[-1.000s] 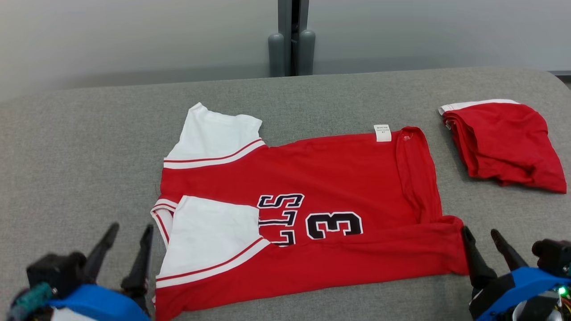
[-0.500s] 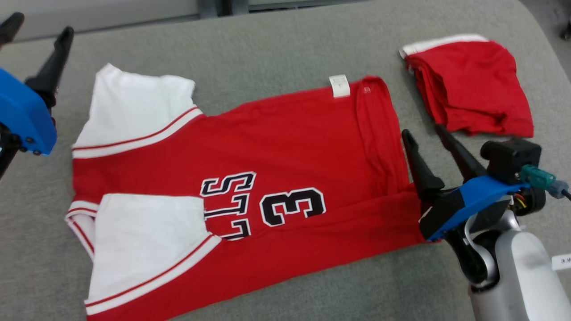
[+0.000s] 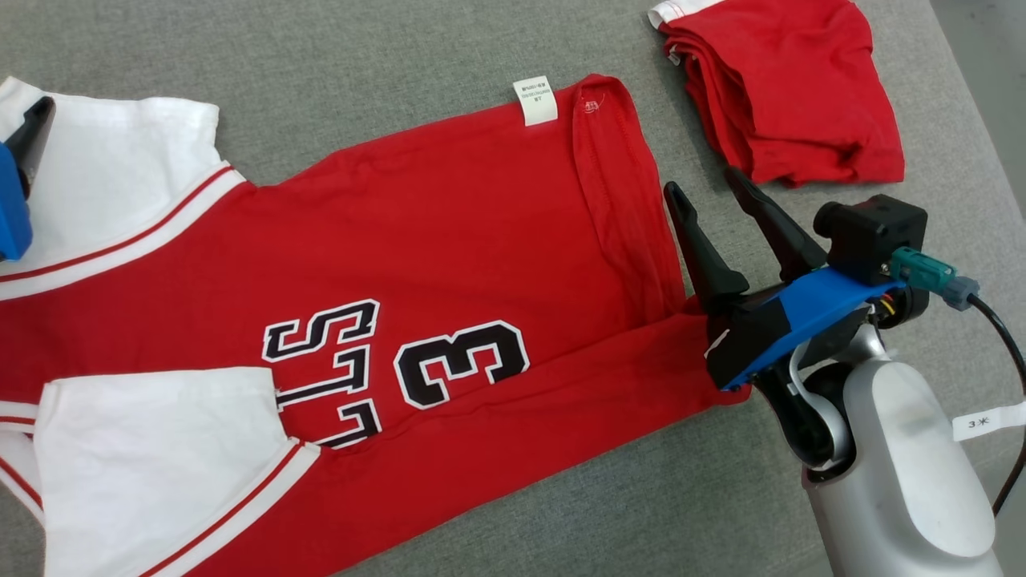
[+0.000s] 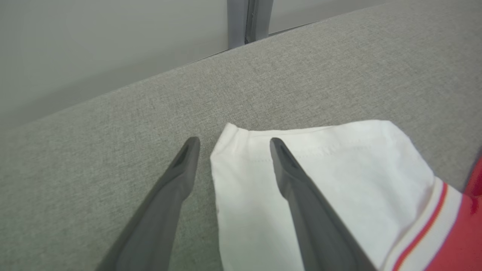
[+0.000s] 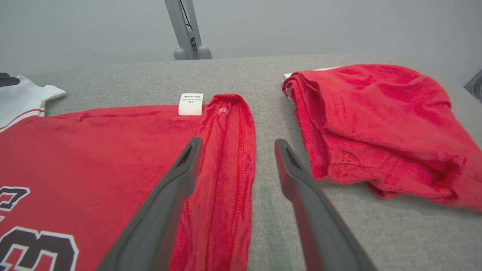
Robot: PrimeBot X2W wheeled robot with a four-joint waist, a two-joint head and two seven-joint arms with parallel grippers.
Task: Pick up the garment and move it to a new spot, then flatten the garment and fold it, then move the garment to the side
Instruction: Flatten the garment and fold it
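Lying partly folded on the grey surface point(image 3: 401, 48), the red jersey point(image 3: 449, 232) is sitting between the left pincer point(image 4: 233, 140), wide open at its white sleeve point(image 4: 339, 169), and the right pincer point(image 3: 703, 183), wide open at its hem point(image 5: 226, 158), where a shallow pinch is risking to catch one layer only.

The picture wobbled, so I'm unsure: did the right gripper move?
Yes. The right gripper went forward beside the jersey, nearer the folded red cloth.
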